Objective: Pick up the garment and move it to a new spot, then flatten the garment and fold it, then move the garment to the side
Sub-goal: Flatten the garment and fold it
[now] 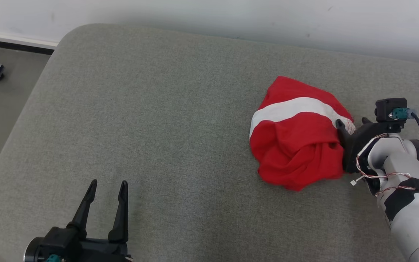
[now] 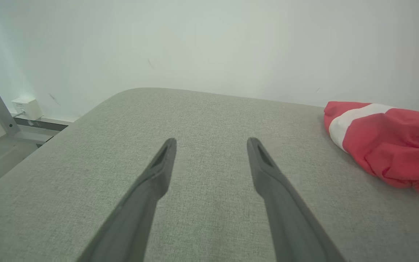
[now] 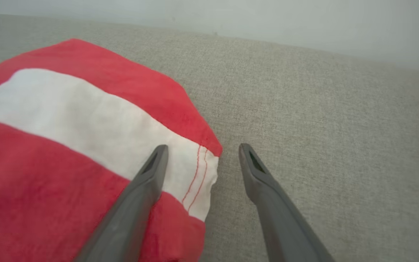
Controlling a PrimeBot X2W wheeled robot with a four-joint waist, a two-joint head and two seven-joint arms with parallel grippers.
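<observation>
Our right hand (image 1: 352, 122), spread wide, brackets the right hem of the garment (image 1: 296, 134), which lies to its left; our left hand (image 1: 108, 182), equally wide, sits well apart.

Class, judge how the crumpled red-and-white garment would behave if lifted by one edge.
Probably floppy: the garment lies bunched in soft folds, so it should drape. Likely light: the hem looks thin. Pushed, it may bunch rather than slide on the textured surface.

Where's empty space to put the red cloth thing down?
Free: the wide grey surface between the garment and the rounded left edge, beyond the left end effector. Crowded: the right side, where the right end effector sits at the garment's edge.
</observation>
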